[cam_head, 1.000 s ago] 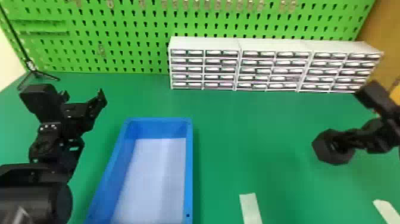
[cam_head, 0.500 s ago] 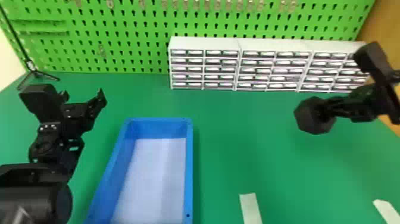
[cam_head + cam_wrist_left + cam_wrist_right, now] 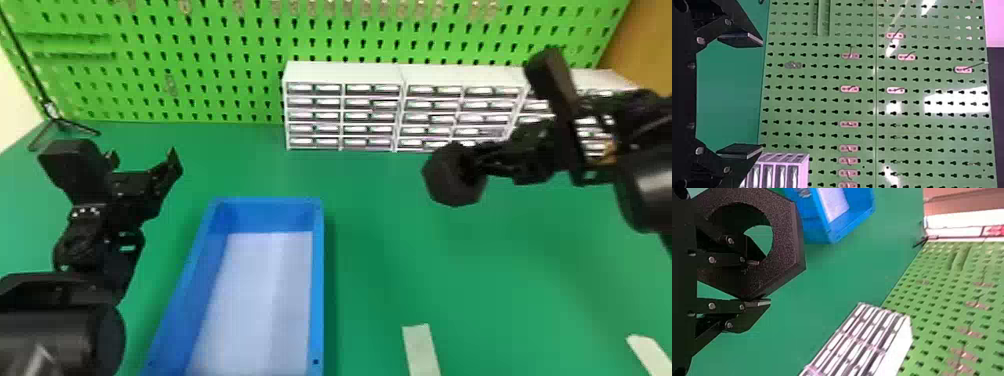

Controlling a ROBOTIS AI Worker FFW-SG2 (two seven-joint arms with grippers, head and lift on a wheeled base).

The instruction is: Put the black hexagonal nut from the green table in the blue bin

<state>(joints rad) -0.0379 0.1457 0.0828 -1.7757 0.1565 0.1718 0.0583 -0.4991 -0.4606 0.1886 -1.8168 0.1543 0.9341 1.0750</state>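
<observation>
The black hexagonal nut [image 3: 785, 239] has a grainy face and a round hole; the blue bin [image 3: 318, 280] is smooth, rectangular, with pale bottom. The right gripper [image 3: 475, 164] is clamped on the nut (one finger is inside the hole), above the green table [image 3: 380, 275]. Compared with the earlier frame, the nut is nearer to the bin. The left gripper [image 3: 142, 159] has its fingers apart. I count one nut, one bin, two pale strips [image 3: 420, 347], three drawer units [image 3: 345, 72].
</observation>
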